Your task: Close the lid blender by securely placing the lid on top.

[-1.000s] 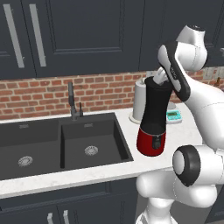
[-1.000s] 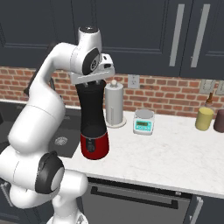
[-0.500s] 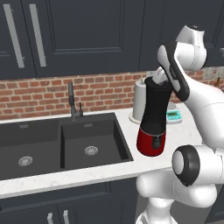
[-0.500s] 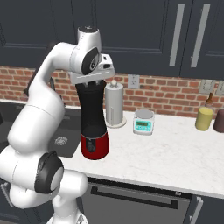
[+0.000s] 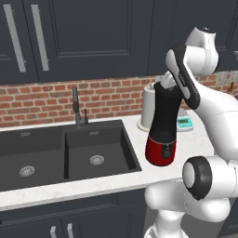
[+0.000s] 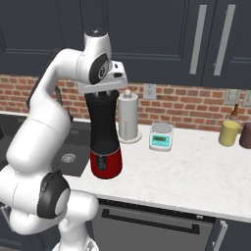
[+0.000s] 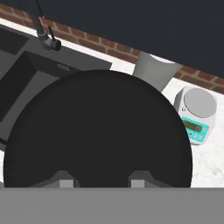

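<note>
one blender (image 6: 104, 142), one lid (image 7: 98, 131), one scale (image 6: 161, 137) on the white counter (image 6: 196, 171); gripper (image 7: 98, 180) above the lid, grip unclear

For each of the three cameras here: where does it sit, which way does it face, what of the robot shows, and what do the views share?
Left base view: behind-left, facing the sink and blender; arm at right.
Right base view: behind-right, facing the counter, blender and scale; arm at left.
Hand view: looking down on the lid; fingertips at bottom.
Shared: blender, scale, paper-towel roll.
</note>
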{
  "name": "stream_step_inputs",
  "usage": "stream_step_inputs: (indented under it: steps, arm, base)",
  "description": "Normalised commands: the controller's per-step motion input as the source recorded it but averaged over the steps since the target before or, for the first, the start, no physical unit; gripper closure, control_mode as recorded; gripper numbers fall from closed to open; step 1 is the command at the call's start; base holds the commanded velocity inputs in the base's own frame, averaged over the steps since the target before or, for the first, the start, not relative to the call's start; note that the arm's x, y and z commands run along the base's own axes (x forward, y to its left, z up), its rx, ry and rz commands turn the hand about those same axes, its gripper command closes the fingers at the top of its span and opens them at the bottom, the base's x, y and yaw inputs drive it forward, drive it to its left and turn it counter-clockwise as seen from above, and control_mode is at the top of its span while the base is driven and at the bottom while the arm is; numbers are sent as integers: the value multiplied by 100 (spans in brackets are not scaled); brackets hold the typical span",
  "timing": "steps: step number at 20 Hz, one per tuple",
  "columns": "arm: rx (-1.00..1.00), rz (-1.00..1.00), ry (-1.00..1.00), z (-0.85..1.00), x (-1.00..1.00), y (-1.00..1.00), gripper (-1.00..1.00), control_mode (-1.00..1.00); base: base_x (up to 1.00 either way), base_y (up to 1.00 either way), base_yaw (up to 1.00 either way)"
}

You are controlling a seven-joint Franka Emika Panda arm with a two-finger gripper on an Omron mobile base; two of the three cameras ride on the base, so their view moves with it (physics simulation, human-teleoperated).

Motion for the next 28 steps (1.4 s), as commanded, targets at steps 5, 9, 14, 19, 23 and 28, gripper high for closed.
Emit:
stream_step_inputs:
  steps: [5,9,14,19,23,28]
  arm:
    - [0,-9,0,-10,0,-12,100,-100]
    - [0,-9,0,-5,0,-11,100,-100]
    - [0,-7,0,-3,0,-5,100,-100]
    - [0,-1,0,-1,0,0,100,-100]
    - [0,0,0,0,-3,0,100,-100]
    - [0,0,0,0,-10,0,100,-100]
  base:
    - [0,0,0]
    - [0,0,0]
    - [0,0,0]
    - [0,0,0]
    - [0,0,0]
    - [0,0,0]
